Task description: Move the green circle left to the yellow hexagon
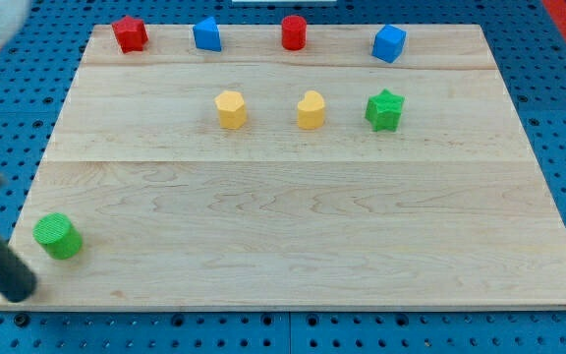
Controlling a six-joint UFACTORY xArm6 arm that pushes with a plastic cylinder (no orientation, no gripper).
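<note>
The green circle [58, 236] sits near the bottom left corner of the wooden board [303, 216]. The yellow hexagon [231, 109] stands in the upper middle, far up and to the right of the circle. My rod comes in from the view's left edge and my tip [20, 290] rests at the board's bottom left corner, just below and left of the green circle, a small gap apart.
A yellow heart-like block [311, 110] and a green star [384, 110] stand right of the hexagon. Along the top edge are a red star-like block [130, 33], a blue block [206, 34], a red cylinder [294, 32] and a blue cube [389, 43].
</note>
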